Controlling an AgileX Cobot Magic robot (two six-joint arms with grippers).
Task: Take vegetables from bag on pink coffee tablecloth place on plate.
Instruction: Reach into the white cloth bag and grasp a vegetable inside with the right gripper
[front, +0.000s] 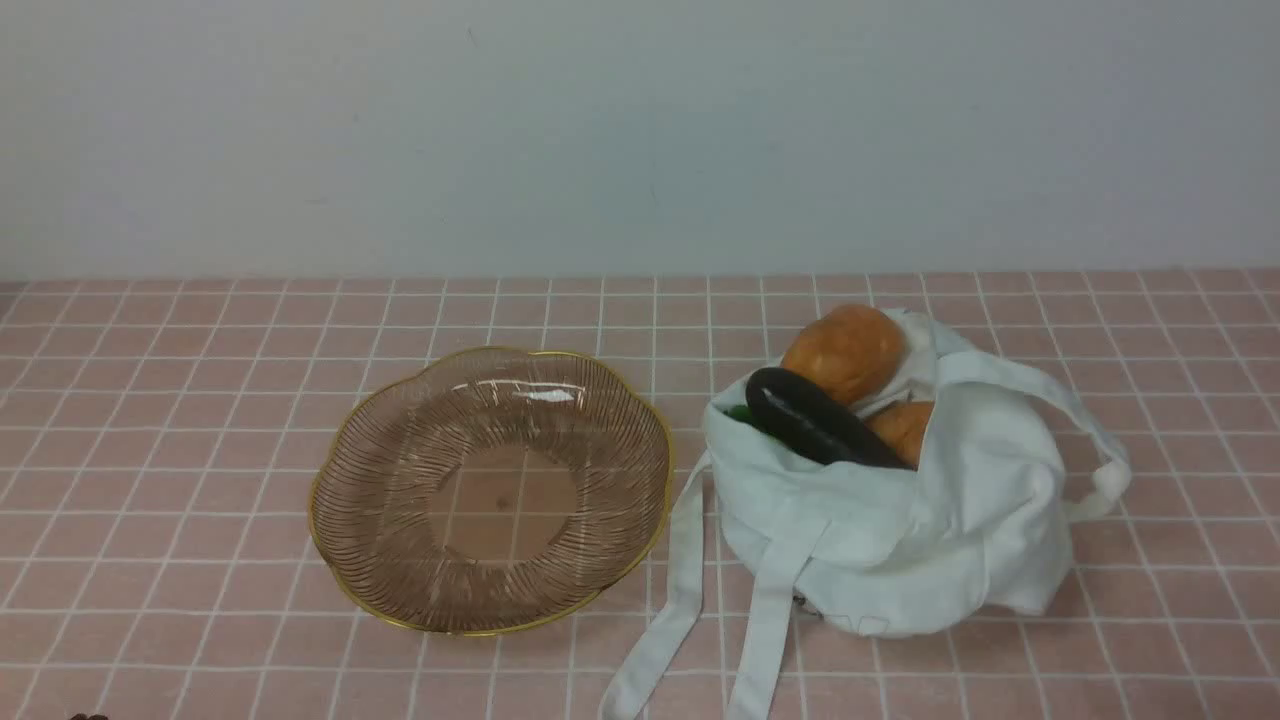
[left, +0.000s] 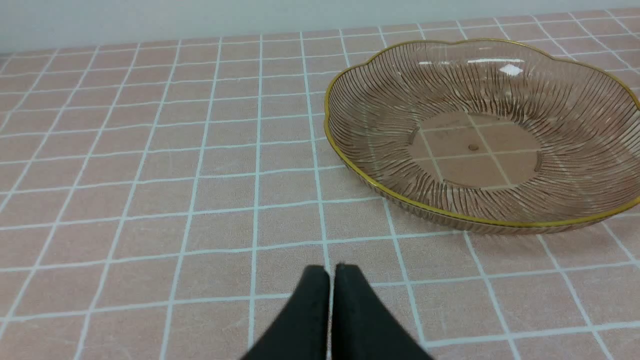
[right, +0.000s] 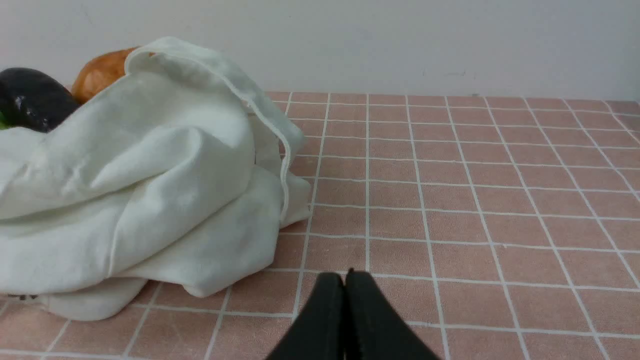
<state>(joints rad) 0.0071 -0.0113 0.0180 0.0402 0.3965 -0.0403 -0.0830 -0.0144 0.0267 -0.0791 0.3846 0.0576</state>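
A dark purple-black eggplant (front: 815, 418) pokes out of the white cloth bag (front: 900, 510), which slumps on the pink grid tablecloth (front: 200, 400) at the right; the eggplant (right: 30, 97) also shows over the bag (right: 140, 180) in the right wrist view. The ribbed see-through plate (front: 400, 480) with a gold rim sits left of the bag and holds nothing. My left gripper (left: 332, 270) hangs shut and empty over bare cloth, short of the plate (left: 575, 115). Over the cloth beside the bag, my right gripper (right: 345, 276) is shut and empty. Neither arm appears in the front view.
Two orange-brown buns (front: 845, 350) (front: 903, 428) lie in the bag beside the eggplant. The bag's long white straps (front: 680, 590) trail toward the table's front edge between plate and bag. A pale wall (front: 640, 130) closes off the far side.
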